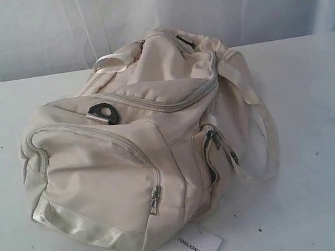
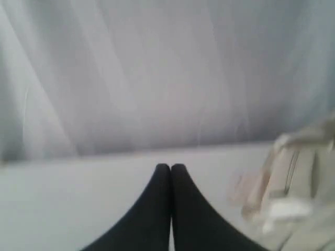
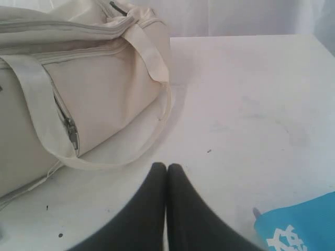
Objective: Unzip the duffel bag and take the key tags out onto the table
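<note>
Closest to me lies a white paper hang tag (image 1: 200,246) with dark lettering. It is flat at six o'clock on the wide white table (image 1: 313,98) and touches the near end of the large cream fabric duffel bag (image 1: 129,162). That duffel bag rests on the table around the middle of the exterior view, its length running from about seven o'clock toward one o'clock, and the long zip across its top is drawn closed. A dark metal ring (image 1: 103,114) sits on the bag's upper face toward ten o'clock. A silver zipper pull (image 1: 156,200) hangs at the lower corner of the end pocket near six o'clock, and a glossy cream strap (image 1: 265,130) loops down onto the table at three o'clock. A pale white curtain (image 1: 29,32) hangs behind, at twelve o'clock. From the left wrist, the left gripper (image 2: 170,166) has its two black fingers pressed together, clenched on nothing. The table spreads ahead of it and the curtain hangs beyond, while the duffel bag is a blur off to one side, well apart from the tips. From the right wrist, the right gripper (image 3: 166,165) is likewise pinched closed and empty. The strap lies on the table just ahead of its tips, apart from them, with the duffel bag behind it. A bright blue sheet (image 3: 303,225) with white markings lies near this gripper.
</note>
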